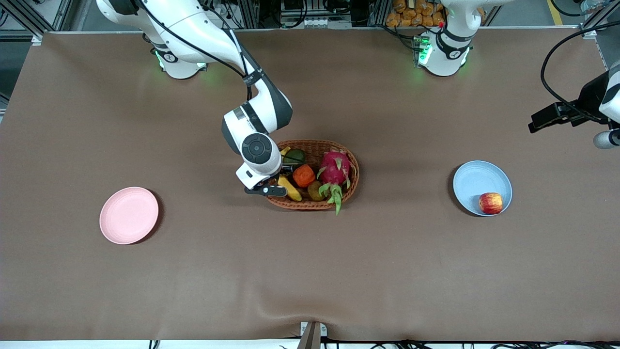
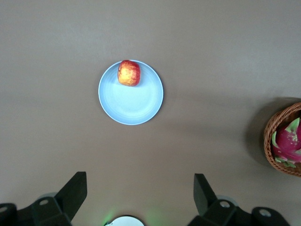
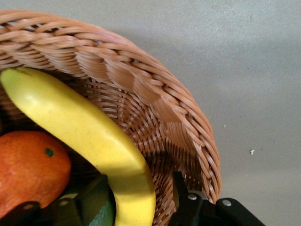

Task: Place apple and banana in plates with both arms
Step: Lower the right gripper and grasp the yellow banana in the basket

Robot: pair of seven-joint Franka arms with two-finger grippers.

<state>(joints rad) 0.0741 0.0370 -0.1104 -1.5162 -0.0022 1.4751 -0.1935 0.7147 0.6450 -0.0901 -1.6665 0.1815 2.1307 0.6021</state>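
There were two plates, one pink (image 1: 129,215) and one blue (image 1: 477,179), one apple (image 1: 490,203), one banana (image 1: 289,188), one basket (image 1: 351,186), one orange (image 1: 303,175), one dragon fruit (image 1: 334,169), and two arms with one gripper each, right (image 1: 271,186) and left (image 2: 140,195).

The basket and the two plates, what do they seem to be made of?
The basket looks like woven wicker, brown and matte: its interlaced strands show in the right wrist view. The pink plate and blue plate look like smooth matte plastic, perhaps ceramic: even colour, no gloss.
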